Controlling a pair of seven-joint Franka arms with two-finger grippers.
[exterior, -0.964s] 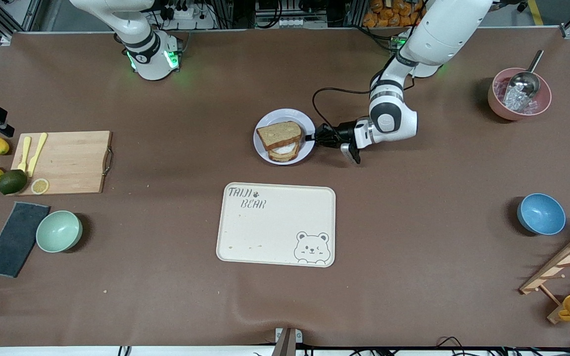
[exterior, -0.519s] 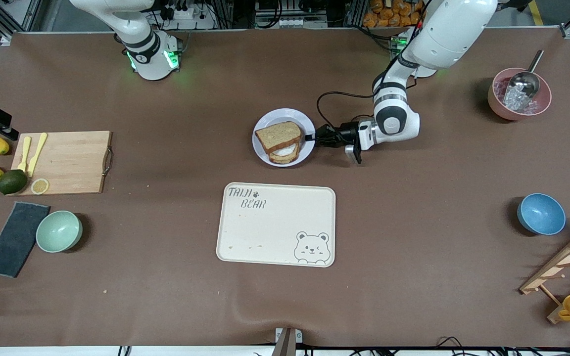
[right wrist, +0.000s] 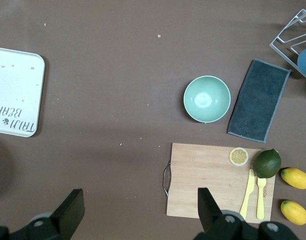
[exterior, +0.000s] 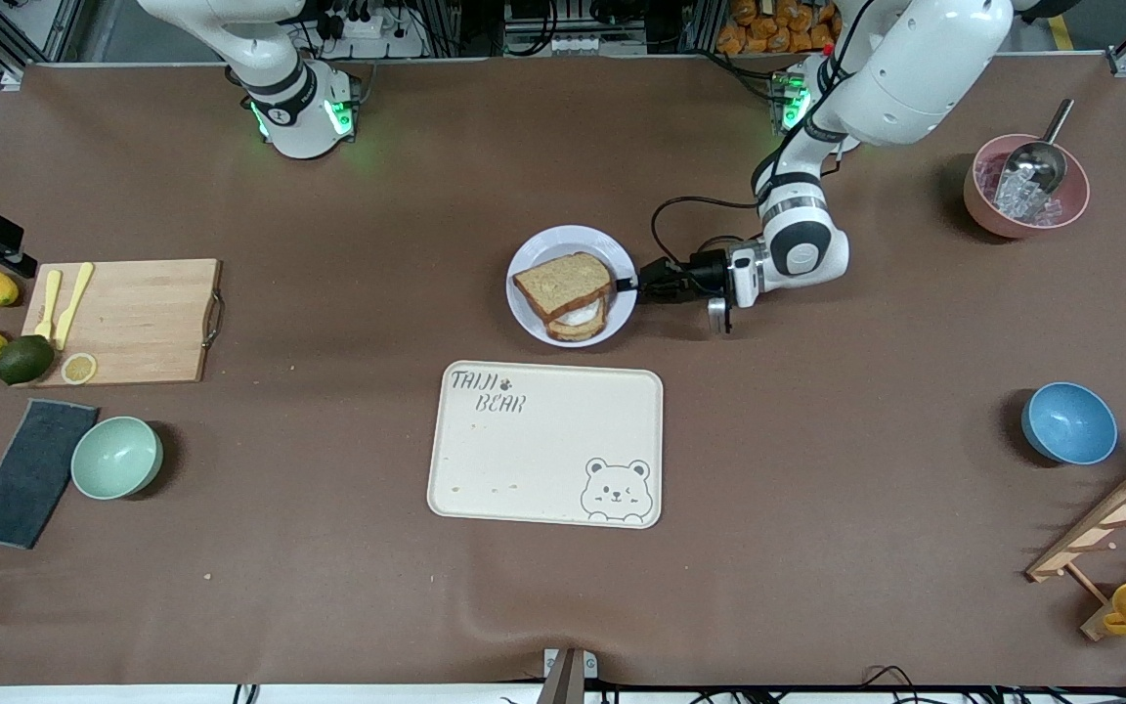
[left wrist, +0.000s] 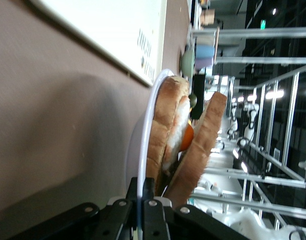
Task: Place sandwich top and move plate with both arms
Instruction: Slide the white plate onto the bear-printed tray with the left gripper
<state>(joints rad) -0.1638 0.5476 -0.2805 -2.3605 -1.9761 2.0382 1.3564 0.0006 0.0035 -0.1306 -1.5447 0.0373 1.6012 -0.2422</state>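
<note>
Step in hand: plate move. Bread placement reads as done.

- Plate (exterior: 525, 309) is at the middle of the frame, higher in the frame than the tray (exterior: 543, 450) and just apart from it.
- Top slice (exterior: 563, 283) is lying on the stack on the plate, tilted and skewed over the egg toast. The left wrist view shows it leaning, one edge propped up (left wrist: 203, 145).
- Left gripper (exterior: 629, 285) is reaching in sideways a little above the table, fingers (left wrist: 154, 220) clamped on the plate's rim (left wrist: 141, 165) on the side toward the left arm's end of the table. The plate is clear of the table.
- Right gripper (right wrist: 137, 220) is waiting up high, fingers wide apart and holding nothing. It is looking down on the board (right wrist: 218, 180) and mint bowl (right wrist: 207, 99), with the tray corner at the frame's edge. It is at the left edge of the front frame.

Judgement: only one arm is carrying so far, and the task wants both. The next move is probably for the left gripper to carry the plate on by itself. The plate must stay level and move slowly, since the loose top slice could slide off. The tray looks the likely destination, though this is unconfirmed.
</note>
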